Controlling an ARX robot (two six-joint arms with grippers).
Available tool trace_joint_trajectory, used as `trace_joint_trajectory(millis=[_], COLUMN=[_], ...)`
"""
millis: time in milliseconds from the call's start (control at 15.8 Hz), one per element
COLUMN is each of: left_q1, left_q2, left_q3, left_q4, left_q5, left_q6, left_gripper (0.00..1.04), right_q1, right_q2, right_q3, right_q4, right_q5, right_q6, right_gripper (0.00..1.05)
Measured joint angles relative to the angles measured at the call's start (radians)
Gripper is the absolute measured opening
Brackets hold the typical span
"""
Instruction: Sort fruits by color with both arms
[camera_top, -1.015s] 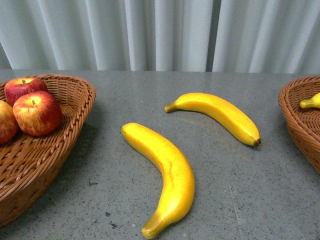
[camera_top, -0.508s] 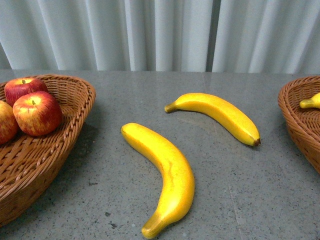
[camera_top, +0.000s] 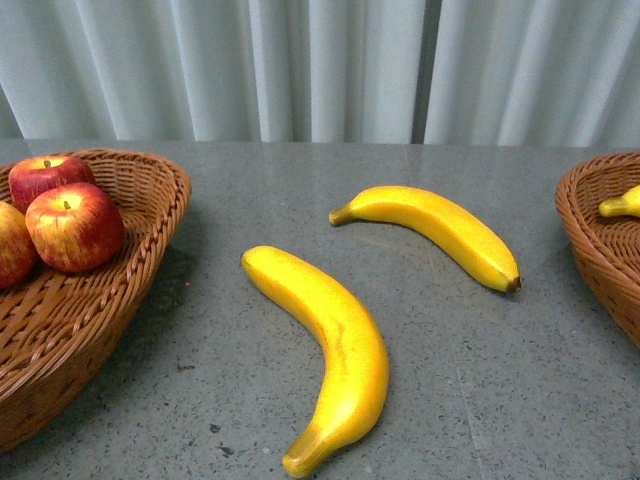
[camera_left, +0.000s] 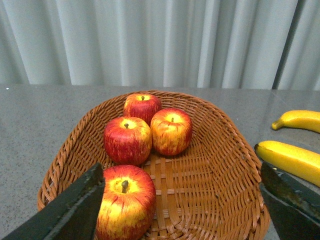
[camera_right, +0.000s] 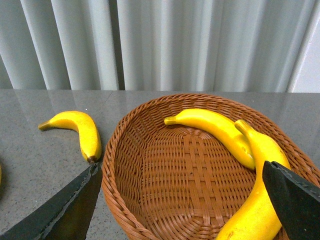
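Note:
Two yellow bananas lie on the grey table in the front view: a near one (camera_top: 330, 350) and a far one (camera_top: 435, 228). Several red apples (camera_left: 128, 140) sit in the left wicker basket (camera_left: 225, 165); three of them show in the front view (camera_top: 72, 226). My left gripper (camera_left: 180, 200) is open and empty above this basket, one finger (camera_left: 75, 207) beside the nearest apple (camera_left: 125, 200). My right gripper (camera_right: 182, 200) is open and empty above the right basket (camera_right: 150, 200), which holds two bananas (camera_right: 215, 127). Neither arm shows in the front view.
The left basket (camera_top: 120, 280) and the right basket (camera_top: 600, 250) stand at the table's two sides. A pale pleated curtain (camera_top: 320, 70) hangs behind the table. The far banana also shows beside the right basket in the right wrist view (camera_right: 80, 130).

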Motion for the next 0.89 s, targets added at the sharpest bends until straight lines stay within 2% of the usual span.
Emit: trace_joint_trajectory(millis=[127, 190, 254, 317, 508, 634, 825, 888], left_q1=[0.0, 0.0, 0.0, 0.0, 0.0, 0.0, 0.0, 0.0], left_q2=[0.0, 0.0, 0.0, 0.0, 0.0, 0.0, 0.0, 0.0], left_q3=[0.0, 0.0, 0.0, 0.0, 0.0, 0.0, 0.0, 0.0], left_q4=[0.0, 0.0, 0.001, 0.0, 0.0, 0.0, 0.0, 0.0], left_q5=[0.0, -0.001, 0.0, 0.0, 0.0, 0.0, 0.0, 0.0], left_q6=[0.0, 0.0, 0.0, 0.0, 0.0, 0.0, 0.0, 0.0], left_gripper=[0.98, 0.98, 0.98, 0.98, 0.98, 0.98, 0.98, 0.98], right_q1=[0.0, -0.058, -0.063, 0.02, 0.269, 0.381, 0.418, 0.447], right_q2=[0.0, 0.041, 0.168, 0.262, 0.729, 1.122, 1.432, 1.579], right_q3=[0.0, 0.022, 0.055, 0.098, 0.268, 0.464, 0.695, 0.844], right_q4=[0.0, -0.074, -0.005, 0.108, 0.504, 0.648, 0.592, 0.496], right_q5=[0.0, -0.136, -0.268, -0.286, -0.137, -0.098, -0.051, -0.02], right_q6=[0.0, 0.027, 0.072, 0.09, 0.089, 0.09, 0.093, 0.093], right_gripper=[0.98, 0.98, 0.98, 0.98, 0.98, 0.98, 0.98, 0.98])
